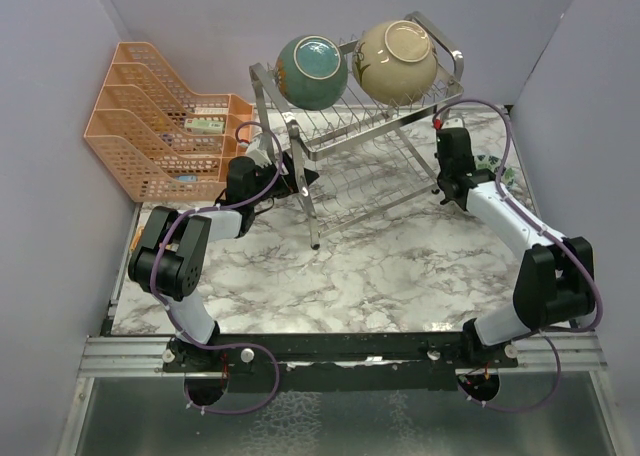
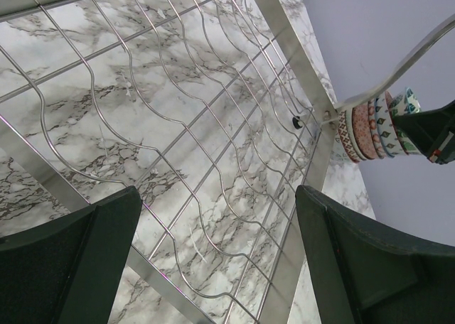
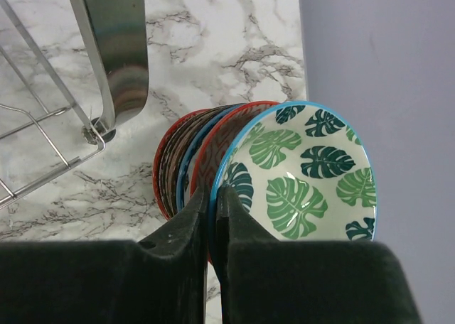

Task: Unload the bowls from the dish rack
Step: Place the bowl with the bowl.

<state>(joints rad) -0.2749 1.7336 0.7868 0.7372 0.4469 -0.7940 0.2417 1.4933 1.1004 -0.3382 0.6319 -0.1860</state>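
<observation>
The silver wire dish rack [image 1: 360, 141] holds a teal bowl [image 1: 312, 71] and a cream painted bowl [image 1: 397, 60] on its top tier. Several small patterned bowls [image 3: 186, 160] stand nested in an upright stack on the marble beside the rack's right leg; they also show in the left wrist view [image 2: 370, 128]. My right gripper [image 3: 215, 193] is shut on the blue rim of the top one, the leaf-patterned bowl [image 3: 306, 168]. My left gripper [image 2: 217, 207] is open and empty, low at the rack's left side [image 1: 300, 181], facing the bare lower-tier wires [image 2: 185, 125].
An orange plastic mesh organizer [image 1: 165, 126] stands at the back left, close behind my left arm. The rack's shiny leg [image 3: 114, 47] is just left of the small bowls. A grey wall [image 3: 384, 68] runs close on their right.
</observation>
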